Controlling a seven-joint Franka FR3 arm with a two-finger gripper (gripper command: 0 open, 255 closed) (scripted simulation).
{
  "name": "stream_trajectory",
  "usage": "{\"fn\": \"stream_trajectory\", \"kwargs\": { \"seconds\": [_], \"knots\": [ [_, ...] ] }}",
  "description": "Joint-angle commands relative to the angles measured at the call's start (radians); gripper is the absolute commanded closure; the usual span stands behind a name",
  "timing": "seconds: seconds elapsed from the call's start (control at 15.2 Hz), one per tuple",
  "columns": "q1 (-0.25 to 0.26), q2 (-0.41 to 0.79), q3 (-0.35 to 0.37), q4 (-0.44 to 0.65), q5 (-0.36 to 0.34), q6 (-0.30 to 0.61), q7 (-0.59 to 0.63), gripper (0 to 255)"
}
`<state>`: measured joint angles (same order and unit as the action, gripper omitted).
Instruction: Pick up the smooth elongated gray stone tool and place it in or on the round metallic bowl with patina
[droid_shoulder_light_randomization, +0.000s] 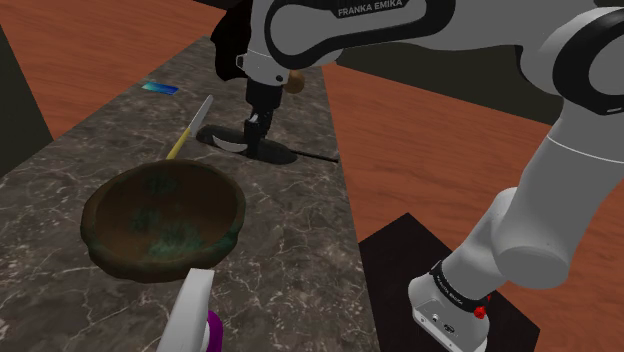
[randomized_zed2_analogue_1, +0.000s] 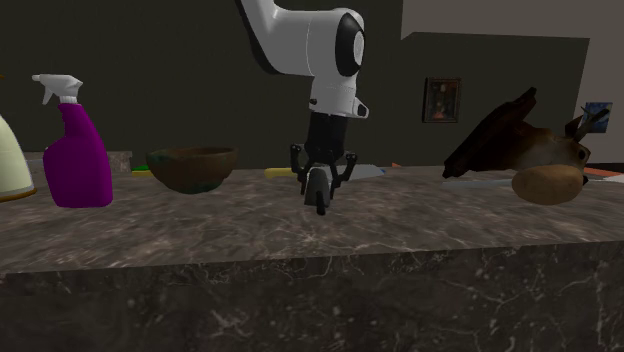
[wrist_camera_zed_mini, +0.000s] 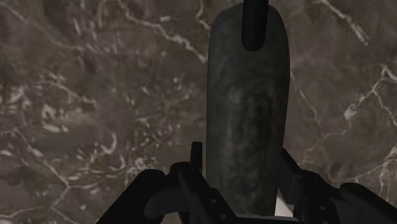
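Stone tool (wrist_camera_zed_mini: 248, 114): gray, smooth, long, with rounded ends. It runs up the centre of the wrist view and hangs end-down at the centre of the second exterior view, low over the counter (droid_shoulder_light_randomization: 290, 230); can't tell if it touches. Claw (randomized_zed2_analogue_1: 321, 188) is around its middle, one finger on each side.

Handling: probably stiff, hefty, with slick sides, so it could slide or swing. The hold is already near mid-length. Set it down gently.

Counts, big to small:
- 1 marble counter
- 1 white arm (droid_shoulder_light_randomization: 560, 200)
- 1 brown bowl (randomized_zed2_analogue_1: 192, 170) with green patches, left of centre, well apart from the tool
- 1 purple spray bottle (randomized_zed2_analogue_1: 78, 155), far left
- 1 brown lumpy object (randomized_zed2_analogue_1: 530, 150), right
- 1 stone tool
- 1 yellow-handled knife (droid_shoulder_light_randomization: 190, 128), upper middle of the shoulder view
- 1 small blue item (droid_shoulder_light_randomization: 160, 88)
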<state>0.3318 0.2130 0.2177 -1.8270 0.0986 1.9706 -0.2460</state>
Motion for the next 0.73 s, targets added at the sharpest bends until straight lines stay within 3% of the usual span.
{"fn": "stream_trajectory", "kwargs": {
  "seconds": [0.0, 0.66],
  "knots": [
    [0.000, 0.000, 0.000, 0.000, 0.000, 0.000, 0.000, 255],
    [-0.002, -0.028, 0.001, 0.072, 0.003, -0.099, 0.008, 255]
  ]
}}
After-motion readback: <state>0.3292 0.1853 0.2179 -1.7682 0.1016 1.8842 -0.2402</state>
